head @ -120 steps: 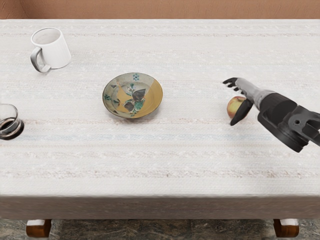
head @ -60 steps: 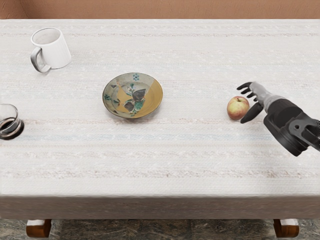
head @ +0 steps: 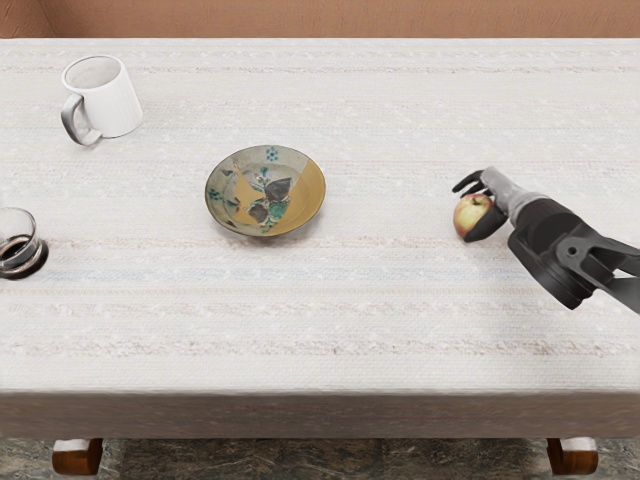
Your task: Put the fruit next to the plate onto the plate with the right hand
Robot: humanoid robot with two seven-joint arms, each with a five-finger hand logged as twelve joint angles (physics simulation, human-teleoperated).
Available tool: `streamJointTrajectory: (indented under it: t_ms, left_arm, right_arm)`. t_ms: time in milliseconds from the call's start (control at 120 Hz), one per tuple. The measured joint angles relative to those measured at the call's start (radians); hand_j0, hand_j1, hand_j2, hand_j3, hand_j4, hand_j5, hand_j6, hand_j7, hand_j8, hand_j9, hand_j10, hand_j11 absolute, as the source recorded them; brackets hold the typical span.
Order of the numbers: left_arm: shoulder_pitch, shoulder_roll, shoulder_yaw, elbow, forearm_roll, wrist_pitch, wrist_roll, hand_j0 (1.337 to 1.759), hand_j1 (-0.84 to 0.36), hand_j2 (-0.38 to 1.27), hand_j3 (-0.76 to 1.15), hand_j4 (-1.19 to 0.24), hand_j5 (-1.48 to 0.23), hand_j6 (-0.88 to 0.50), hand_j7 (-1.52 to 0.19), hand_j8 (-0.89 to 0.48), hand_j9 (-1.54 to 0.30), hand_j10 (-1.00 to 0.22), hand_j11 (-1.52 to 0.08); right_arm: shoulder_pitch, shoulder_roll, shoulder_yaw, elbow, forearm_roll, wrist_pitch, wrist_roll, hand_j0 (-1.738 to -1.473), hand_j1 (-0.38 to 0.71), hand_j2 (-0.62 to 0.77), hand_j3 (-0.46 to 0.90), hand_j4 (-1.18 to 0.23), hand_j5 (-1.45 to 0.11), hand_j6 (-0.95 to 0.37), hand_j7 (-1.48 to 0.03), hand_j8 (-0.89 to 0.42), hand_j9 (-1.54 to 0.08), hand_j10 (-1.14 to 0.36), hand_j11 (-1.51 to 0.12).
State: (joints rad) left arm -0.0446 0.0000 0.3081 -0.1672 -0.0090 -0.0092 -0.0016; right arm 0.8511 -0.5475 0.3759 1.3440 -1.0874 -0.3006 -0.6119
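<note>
We had our right hand (head: pixel 489 203) closed about the apple (head: pixel 465 216), fingers curled over its top and the thumb tucked along its near side. The apple sat low on the table (head: pixel 400 300), seemingly not yet lifted, well to the right of the plate (head: pixel 316 192). From the fingers the plate lay straight to the left, so we judged the carry a plain leftward one

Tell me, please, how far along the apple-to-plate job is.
Done: the right robot hand is at the apple. In hand: it curls around the apple, apparently gripping it, with the fruit resting on the table. Left: lifting it, carrying it to the plate, which holds no fruit, and releasing.
</note>
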Motion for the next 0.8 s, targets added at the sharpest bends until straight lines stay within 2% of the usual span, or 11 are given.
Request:
streamJointTrajectory:
  t_ms: [192,433,800]
  left_arm:
    - [0.000,0.000,0.000,0.000,0.000,0.000,0.000,1.658,0.07,0.05,0.00,-0.23,-0.30,-0.23,-0.30,-0.23,-0.30,-0.23,-0.30]
    - [-0.001,0.000,0.000,0.000,0.000,0.000,0.000,1.658,0.07,0.05,0.00,-0.23,-0.30,-0.23,-0.30,-0.23,-0.30,-0.23,-0.30]
    - [-0.001,0.000,0.000,0.000,0.000,0.000,0.000,1.658,0.07,0.05,0.00,-0.23,-0.30,-0.23,-0.30,-0.23,-0.30,-0.23,-0.30]
  right_arm:
    - [0.002,0.000,0.005,0.001,0.001,0.022,-0.001,-1.653,0.14,-0.04,0.00,-0.52,-0.61,-0.34,-0.64,-0.24,-0.62,-0.37,-0.64]
    - [0.027,-0.006,0.015,0.027,0.043,0.028,0.000,-1.655,0.14,0.18,0.00,-0.53,-0.67,-0.46,-0.67,-0.34,-0.67,-0.45,-0.68]
    - [0.106,-0.023,0.018,0.098,0.112,0.030,0.001,-1.657,0.15,0.27,0.00,-0.53,-0.69,-0.50,-0.69,-0.37,-0.70,-0.46,-0.69]
